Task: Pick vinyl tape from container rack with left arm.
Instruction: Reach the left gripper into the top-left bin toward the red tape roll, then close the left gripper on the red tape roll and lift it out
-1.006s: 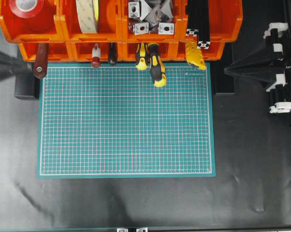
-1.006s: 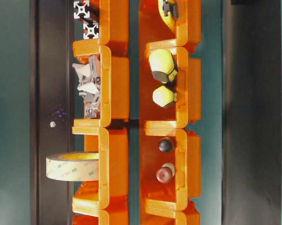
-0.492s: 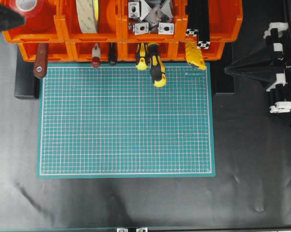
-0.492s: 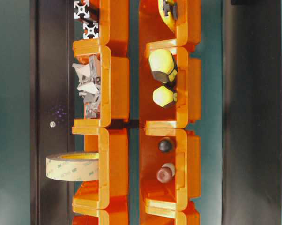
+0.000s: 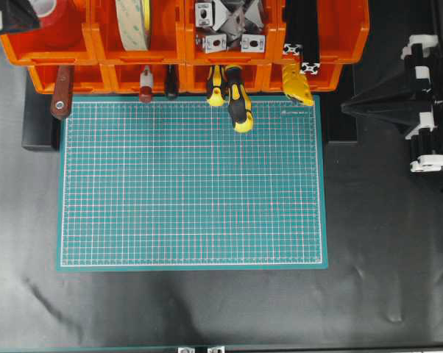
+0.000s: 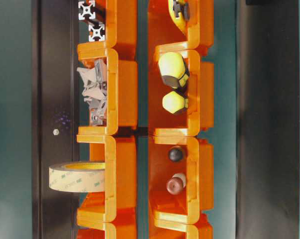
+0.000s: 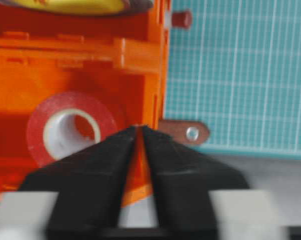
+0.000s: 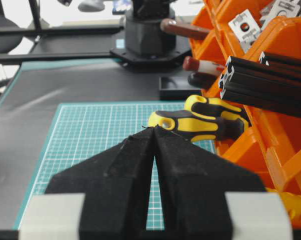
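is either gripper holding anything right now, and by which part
Nothing is held. The left gripper is shut with its tips empty, just in front of the red tape roll in its orange bin. The right gripper is shut and empty too.

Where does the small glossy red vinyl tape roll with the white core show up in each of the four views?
Overhead: the small glossy red vinyl tape roll sits at top left, in the end bin of the bright orange plastic container rack, partly under the left gripper.
Table-level: not in view.
Left wrist: left of centre, beyond the closed fingertips.
Right wrist: not in view.
Shared landmark: the orange rack.
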Robot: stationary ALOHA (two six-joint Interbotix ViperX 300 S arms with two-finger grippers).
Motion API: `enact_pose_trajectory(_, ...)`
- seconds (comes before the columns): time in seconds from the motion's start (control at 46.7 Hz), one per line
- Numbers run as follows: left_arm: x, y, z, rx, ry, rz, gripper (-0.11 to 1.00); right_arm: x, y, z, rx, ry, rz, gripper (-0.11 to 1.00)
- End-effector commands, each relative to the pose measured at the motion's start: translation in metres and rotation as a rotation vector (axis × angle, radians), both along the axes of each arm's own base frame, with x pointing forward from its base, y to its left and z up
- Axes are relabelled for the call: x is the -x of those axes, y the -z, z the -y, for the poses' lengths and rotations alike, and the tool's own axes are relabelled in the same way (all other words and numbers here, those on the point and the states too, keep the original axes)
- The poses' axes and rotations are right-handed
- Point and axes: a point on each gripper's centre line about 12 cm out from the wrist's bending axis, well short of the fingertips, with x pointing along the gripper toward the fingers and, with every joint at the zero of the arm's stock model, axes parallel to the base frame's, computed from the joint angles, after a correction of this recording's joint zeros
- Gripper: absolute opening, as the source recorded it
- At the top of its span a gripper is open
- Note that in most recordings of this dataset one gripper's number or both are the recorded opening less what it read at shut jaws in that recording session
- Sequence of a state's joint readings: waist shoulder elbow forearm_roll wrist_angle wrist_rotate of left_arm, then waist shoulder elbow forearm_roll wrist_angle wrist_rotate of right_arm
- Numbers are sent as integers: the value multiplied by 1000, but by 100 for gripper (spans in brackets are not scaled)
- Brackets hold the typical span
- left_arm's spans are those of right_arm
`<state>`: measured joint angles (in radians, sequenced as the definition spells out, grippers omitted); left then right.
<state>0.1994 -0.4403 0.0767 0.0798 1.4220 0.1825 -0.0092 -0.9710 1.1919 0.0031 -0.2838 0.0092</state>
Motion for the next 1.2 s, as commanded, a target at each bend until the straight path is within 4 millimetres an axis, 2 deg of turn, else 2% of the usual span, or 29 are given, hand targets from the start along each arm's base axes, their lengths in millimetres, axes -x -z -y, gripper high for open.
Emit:
enact_pose_trajectory(0.0,1,-9,-1,-14,7,21,29,-3,-11,0,0,2,26,0)
enact_pose_trajectory(0.064,1,-8,-1,-18,14,16,51,-3,-10,0,0,2,23,0)
enact_pose_trajectory(0.15,0,-6,-4,-17,6,10,74,-3,-10,0,-1,2,23,0)
enact_pose_trajectory(0.235,-4,0,-7,-14,1,-12,88,-3,-10,0,-1,2,25,0)
enact_pose_trajectory(0.364,-8,10,-11,-7,-7,-43,83,-3,-10,0,-1,2,23,0)
enact_pose_trajectory(0.621,-9,33,-20,10,-40,-105,83,-2,-10,0,-1,2,25,0)
enact_pose_trajectory(0.942,-8,38,-23,14,-51,-115,81,-1,-11,0,0,1,31,0)
enact_pose_trajectory(1.027,-8,39,-24,13,-55,-119,76,-1,-10,0,-1,2,28,0)
enact_pose_trajectory(1.134,-7,38,-25,13,-57,-118,62,-1,-10,0,-1,2,28,0)
enact_pose_trajectory(1.177,-7,39,-26,12,-56,-120,53,0,-10,0,-1,2,31,0)
